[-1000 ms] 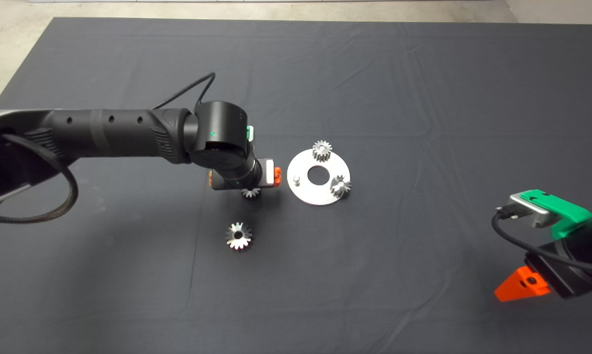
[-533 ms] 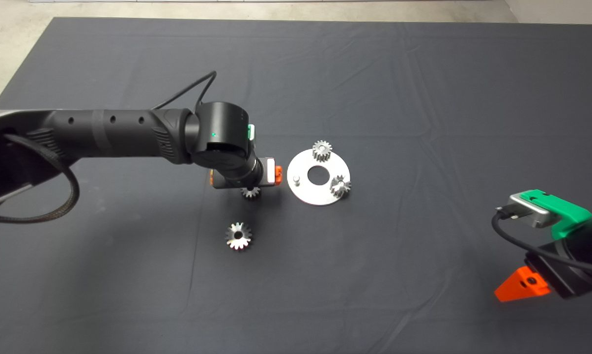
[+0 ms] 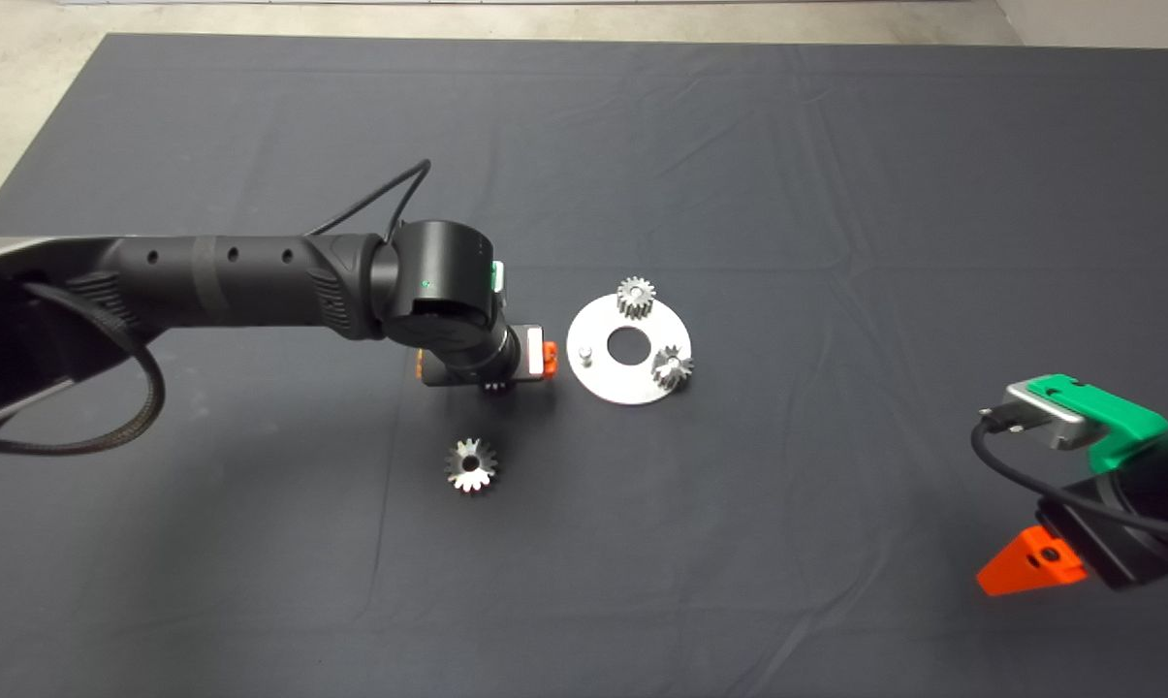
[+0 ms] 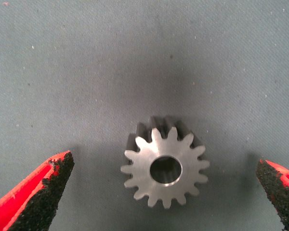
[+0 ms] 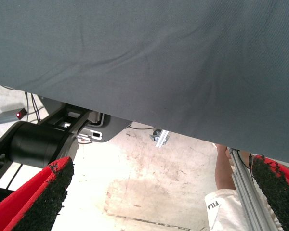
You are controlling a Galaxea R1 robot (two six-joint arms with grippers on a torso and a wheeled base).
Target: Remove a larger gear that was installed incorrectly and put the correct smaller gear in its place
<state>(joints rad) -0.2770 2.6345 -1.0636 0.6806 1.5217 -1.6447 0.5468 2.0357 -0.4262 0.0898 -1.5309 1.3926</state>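
We see left gripper [image 4: 166, 190] poised directly above smaller gear [image 4: 164, 168], fingers spread wide, gear flat on worktop [image 3: 739, 145] centred between them, just left of plate [image 3: 628, 350] at frame centre. Larger gear [image 3: 470, 464] lies lower. Right gripper [image 5: 166, 192] parked lower right, fingers apart.
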